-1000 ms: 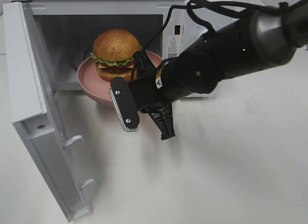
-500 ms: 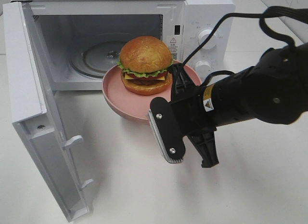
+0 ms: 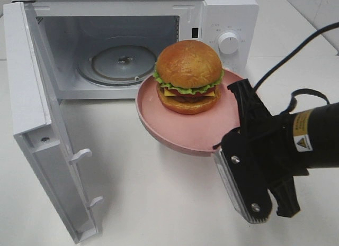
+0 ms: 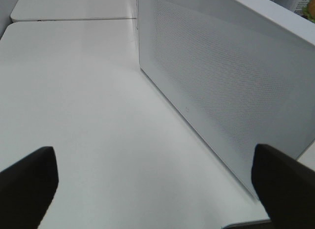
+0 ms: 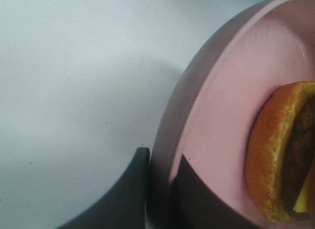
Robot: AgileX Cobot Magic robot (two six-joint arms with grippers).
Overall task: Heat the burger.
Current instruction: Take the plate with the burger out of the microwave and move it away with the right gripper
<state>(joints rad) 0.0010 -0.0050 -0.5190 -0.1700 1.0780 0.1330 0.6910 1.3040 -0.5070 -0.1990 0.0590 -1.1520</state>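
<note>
The burger (image 3: 188, 76) sits upright on the pink plate (image 3: 180, 130), toward the plate's far side. The plate is held in the air above the white tabletop (image 3: 159, 203), in front of the microwave (image 3: 222, 18) and outside its cavity, overlapping the right part of the opening in the exterior high view.

The right hand (image 3: 231, 130) is clenched on the near right rim of the plate. In the right wrist view, one dark finger (image 5: 123, 194) lies against the outer wall of the plate (image 5: 216, 115) and the other rests on its inner surface, so the rim is pinched between them. The lower bun of the burger (image 5: 275, 155) appears just beside the inner finger, not touching it.

The microwave door (image 3: 32, 98) stands fully open to the left. The glass turntable (image 3: 122, 61) inside the cavity is bare. Two control knobs are on the panel to the right of the opening; the upper knob (image 3: 229, 42) is visible, and the lower one is hidden behind the burger and plate.

The left hand (image 4: 157, 184) is released, with its fingers spread wide and nothing between them. It hovers over the tabletop (image 4: 74, 91) near the perforated outer face of the open door (image 4: 221, 81). It does not appear in the exterior high view.
</note>
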